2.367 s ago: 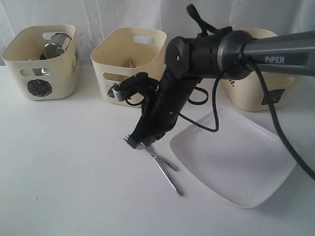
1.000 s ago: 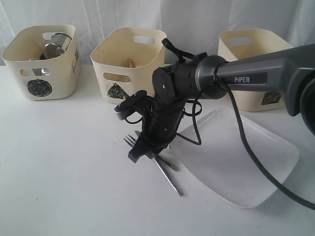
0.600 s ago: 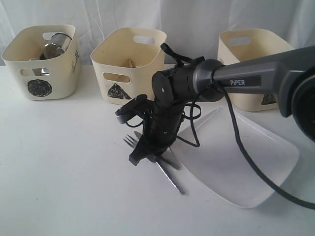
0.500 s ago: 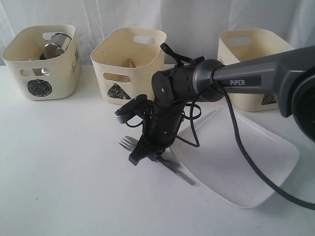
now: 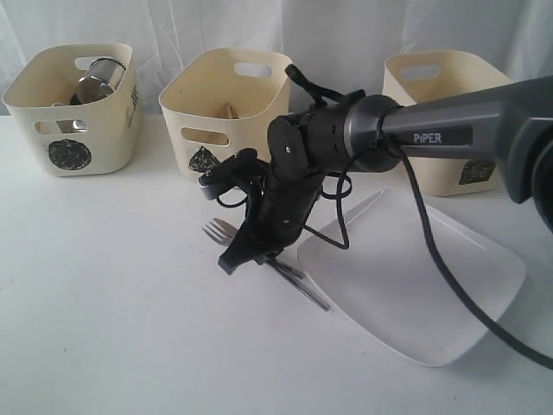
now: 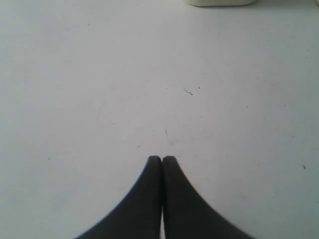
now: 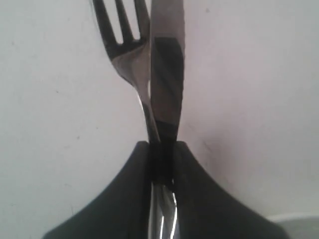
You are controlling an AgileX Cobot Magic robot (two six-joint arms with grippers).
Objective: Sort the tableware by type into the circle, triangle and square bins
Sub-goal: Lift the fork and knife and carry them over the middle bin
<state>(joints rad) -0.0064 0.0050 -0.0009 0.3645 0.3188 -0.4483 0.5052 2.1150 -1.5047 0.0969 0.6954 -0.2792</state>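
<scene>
My right gripper point(image 5: 244, 252) is shut on a steel fork point(image 5: 215, 230) and a steel knife point(image 5: 302, 281) together, gripping them mid-length just above the table, left of the large white plate point(image 5: 415, 277). In the right wrist view the fork point(image 7: 124, 45) and knife point(image 7: 167, 50) stick out side by side from between the closed fingers of the right gripper point(image 7: 162, 147). Behind stand the circle bin point(image 5: 73, 108) with a steel mug point(image 5: 99, 78) in it, the triangle bin point(image 5: 226, 108) and the square bin point(image 5: 449, 112). My left gripper point(image 6: 162, 159) is shut on nothing over bare table.
The right arm's black cable point(image 5: 432, 251) loops over the plate. A brownish tip point(image 5: 229, 110) shows inside the triangle bin. A white curtain hangs behind the bins. The base of a cream object point(image 6: 219, 2) sits at the edge of the left wrist view.
The right gripper came down over the fork and knife, closed on both, and has raised them a little; the fork's tines now sit higher and further left.
</scene>
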